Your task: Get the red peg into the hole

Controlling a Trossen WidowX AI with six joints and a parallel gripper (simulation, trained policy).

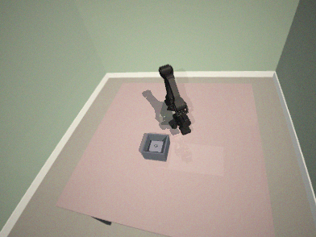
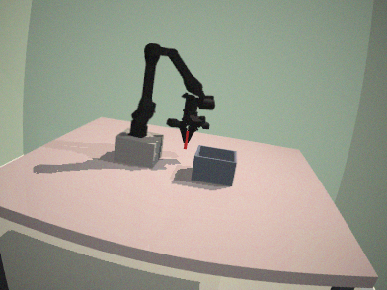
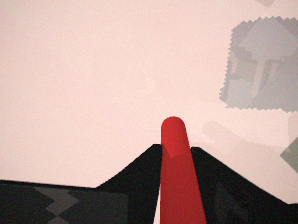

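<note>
My gripper (image 2: 187,138) (image 3: 175,154) is shut on the red peg (image 2: 186,144) (image 3: 181,195). The peg points down between the fingers, close to upright, and its lower end sticks out below the fingertips, seemingly a little above the table. In the top view the hand hides the peg. The open grey-blue box (image 1: 155,155) (image 2: 213,171) stands to the right of the gripper in the exterior view, and in front and to the left of it in the top view. The light plate (image 1: 160,149) with its small hole lies at the box's bottom. The wrist view does not show the box.
The pink table top (image 1: 121,181) (image 2: 148,207) carries the box and the arm's grey base block (image 2: 138,150), which is left of the gripper in the exterior view. The box's raised walls stand between the peg and the plate. Shadows of the arm fall on the table.
</note>
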